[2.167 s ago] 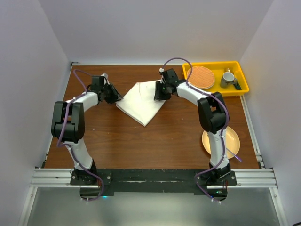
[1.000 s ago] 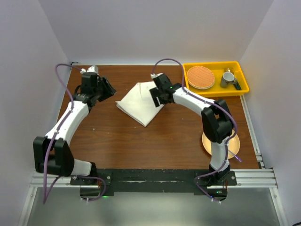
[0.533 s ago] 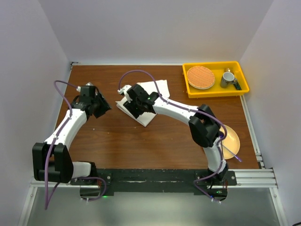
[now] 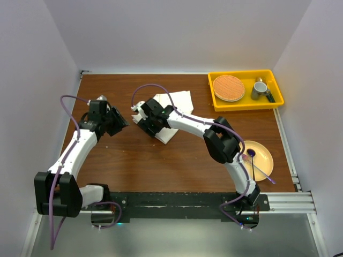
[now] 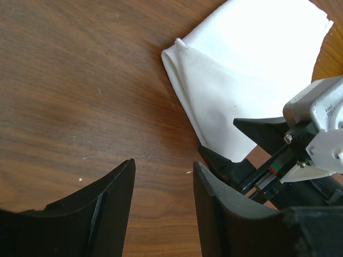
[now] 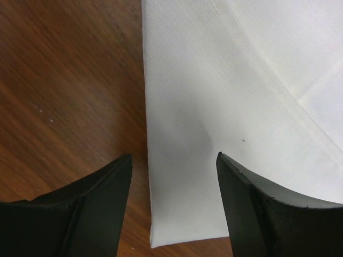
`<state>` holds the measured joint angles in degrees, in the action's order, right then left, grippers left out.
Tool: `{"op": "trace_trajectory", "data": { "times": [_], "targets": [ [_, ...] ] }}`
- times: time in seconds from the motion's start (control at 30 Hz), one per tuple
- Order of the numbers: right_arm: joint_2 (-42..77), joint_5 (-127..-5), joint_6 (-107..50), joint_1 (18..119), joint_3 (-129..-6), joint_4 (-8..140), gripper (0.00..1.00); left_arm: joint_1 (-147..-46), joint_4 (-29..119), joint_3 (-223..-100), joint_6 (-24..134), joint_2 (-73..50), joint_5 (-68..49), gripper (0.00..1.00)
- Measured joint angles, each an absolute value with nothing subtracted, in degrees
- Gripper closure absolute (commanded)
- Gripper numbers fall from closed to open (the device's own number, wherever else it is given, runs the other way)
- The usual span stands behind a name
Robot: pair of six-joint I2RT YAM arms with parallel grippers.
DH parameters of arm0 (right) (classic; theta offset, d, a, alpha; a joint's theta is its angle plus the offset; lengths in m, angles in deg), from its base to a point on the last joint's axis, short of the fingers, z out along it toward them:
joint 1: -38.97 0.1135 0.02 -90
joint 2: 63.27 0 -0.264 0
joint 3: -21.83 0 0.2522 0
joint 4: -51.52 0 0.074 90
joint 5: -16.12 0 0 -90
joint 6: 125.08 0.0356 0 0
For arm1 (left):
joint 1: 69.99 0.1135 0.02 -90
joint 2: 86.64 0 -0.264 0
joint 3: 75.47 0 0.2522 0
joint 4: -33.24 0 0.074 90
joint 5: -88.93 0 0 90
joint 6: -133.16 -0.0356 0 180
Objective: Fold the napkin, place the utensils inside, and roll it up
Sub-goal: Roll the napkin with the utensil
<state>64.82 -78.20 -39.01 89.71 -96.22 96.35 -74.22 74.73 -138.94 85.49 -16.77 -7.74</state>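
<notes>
The napkin [image 4: 180, 99] lies folded on the table [image 4: 161, 160], in the upper middle of the top view. My right claw [image 4: 146, 120] hangs over the napkin's left edge, jaws spread, a corner of the cloth between them; I cannot tell whether they touch it. My left claw [image 4: 119, 122], likewise spread, sits just left of it over bare wood.
</notes>
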Motion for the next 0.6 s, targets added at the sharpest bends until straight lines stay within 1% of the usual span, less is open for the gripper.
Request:
{"op": "trace_trajectory", "data": {
  "times": [0.13, 0.2, 0.3, 0.5, 0.6],
  "targets": [
    [65.6, -77.8, -39.2, 89.7, -97.4, 96.9, 0.35, -74.2, 74.4, -138.5, 85.4, -16.8, -8.6, 0.48],
    [65.9, -77.3, -39.2, 89.7, -97.5, 97.0, 0.39, -74.2, 74.4, -138.2, 85.4, -16.8, -8.8, 0.48],
    [66.2, -77.1, -39.2, 89.7, -97.5, 97.2, 0.41, -74.2, 74.4, -138.0, 85.5, -16.8, -8.8, 0.48],
    [67.9, -77.1, -39.2, 89.7, -97.6, 96.8, 0.43, -74.2, 74.2, -138.0, 85.5, -16.8, -8.8, 0.48],
    [68.1, -77.1, -39.2, 89.6, -97.6, 96.2, 0.46, -74.2, 74.2, -138.0, 85.5, -16.8, -8.8, 0.48]
  ]
}}
